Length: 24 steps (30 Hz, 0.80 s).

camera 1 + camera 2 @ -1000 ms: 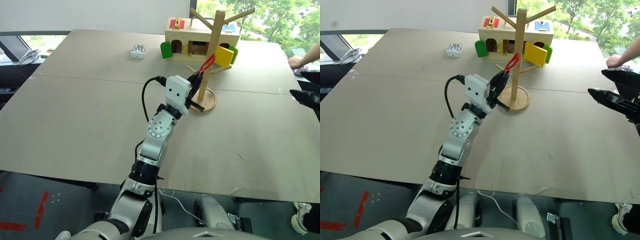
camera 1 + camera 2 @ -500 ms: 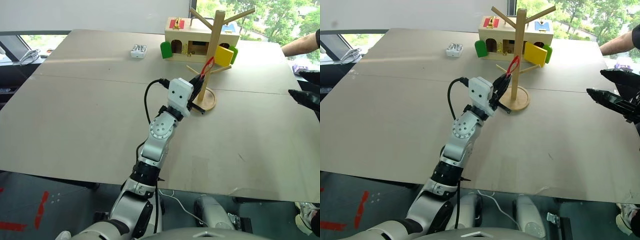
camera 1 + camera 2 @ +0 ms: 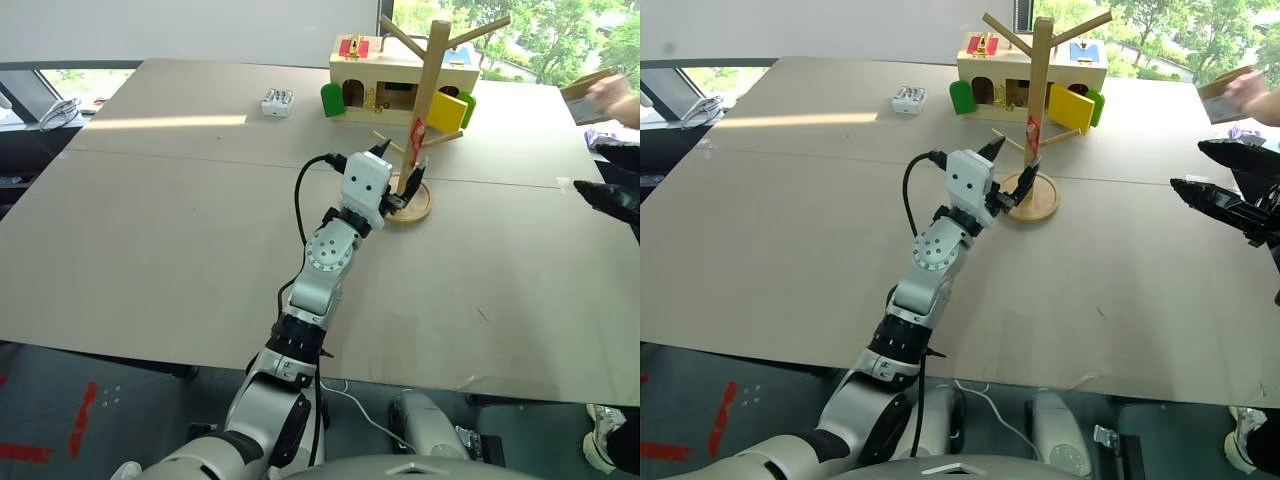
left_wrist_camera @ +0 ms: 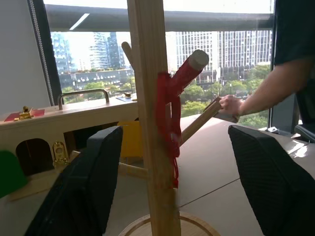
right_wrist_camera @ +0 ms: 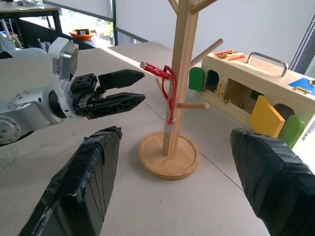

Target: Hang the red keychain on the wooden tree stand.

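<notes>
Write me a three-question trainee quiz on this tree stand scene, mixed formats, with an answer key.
1. True or false: the red keychain hangs from a peg of the wooden tree stand.
2. Multiple choice: the left end effector is A) shut on the keychain, B) open beside the stand, C) resting on the toy house.
3. Fill in: the right end effector's fingers stand ____, well away from the stand.

Key: 1 true; 2 B; 3 open.
</notes>
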{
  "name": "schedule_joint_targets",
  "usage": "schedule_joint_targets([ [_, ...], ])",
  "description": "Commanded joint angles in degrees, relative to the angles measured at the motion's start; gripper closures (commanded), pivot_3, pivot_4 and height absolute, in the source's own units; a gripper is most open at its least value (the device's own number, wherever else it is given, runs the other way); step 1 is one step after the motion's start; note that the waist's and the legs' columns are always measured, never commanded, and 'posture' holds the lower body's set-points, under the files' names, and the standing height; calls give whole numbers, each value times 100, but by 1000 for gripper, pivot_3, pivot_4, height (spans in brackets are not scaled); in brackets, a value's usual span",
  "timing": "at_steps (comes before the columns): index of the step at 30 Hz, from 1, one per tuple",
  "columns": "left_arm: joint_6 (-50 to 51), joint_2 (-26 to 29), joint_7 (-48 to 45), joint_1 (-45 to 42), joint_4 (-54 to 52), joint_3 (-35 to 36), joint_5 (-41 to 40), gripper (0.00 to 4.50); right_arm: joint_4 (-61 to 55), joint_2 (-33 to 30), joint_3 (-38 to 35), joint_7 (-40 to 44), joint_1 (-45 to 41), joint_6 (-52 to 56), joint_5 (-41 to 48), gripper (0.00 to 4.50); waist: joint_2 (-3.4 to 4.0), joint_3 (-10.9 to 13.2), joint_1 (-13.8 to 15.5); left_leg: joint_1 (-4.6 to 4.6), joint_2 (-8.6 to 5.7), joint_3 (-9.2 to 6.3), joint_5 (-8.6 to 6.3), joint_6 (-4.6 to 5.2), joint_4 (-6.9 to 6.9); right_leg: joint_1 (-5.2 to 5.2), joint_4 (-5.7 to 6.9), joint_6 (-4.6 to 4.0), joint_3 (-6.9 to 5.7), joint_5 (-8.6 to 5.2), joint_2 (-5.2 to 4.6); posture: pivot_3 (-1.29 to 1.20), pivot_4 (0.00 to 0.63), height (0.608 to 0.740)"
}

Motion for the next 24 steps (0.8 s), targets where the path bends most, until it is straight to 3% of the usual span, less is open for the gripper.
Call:
schedule_joint_targets([
  [1, 168, 16, 34, 211, -330, 186, -190, 23, -286, 278, -19, -221, 67, -144, -19, 689, 0, 0, -13, 1, 0, 0, 0, 0, 0, 0, 0, 0, 0, 0, 0, 0, 150, 735],
  [5, 433, 263, 89, 720, -448, 508, -303, 23, -504, 1065, 295, -1022, 105, -409, -344, 689, 6, -4, -40, 3, 1, -3, 0, -1, -1, 1, 2, 0, 0, 0, 2, 0, 150, 735],
  [14, 632, 730, 842, 1368, -113, 1525, -315, 23, 288, 3131, 1301, -3447, 19, -2024, -2538, 689, 12, -3, 31, -4, -3, 1, 1, -2, 4, -6, 8, 0, -1, 0, -6, 0, 150, 735],
  [24, 588, 671, 1078, 1686, -222, 1694, -283, 23, 2019, 4026, 1546, -4735, -301, -3762, -3714, 689, 23, -11, -15, 3, -3, 7, 1, -1, -4, -6, 6, 0, 1, 0, -6, 0, 150, 735],
])
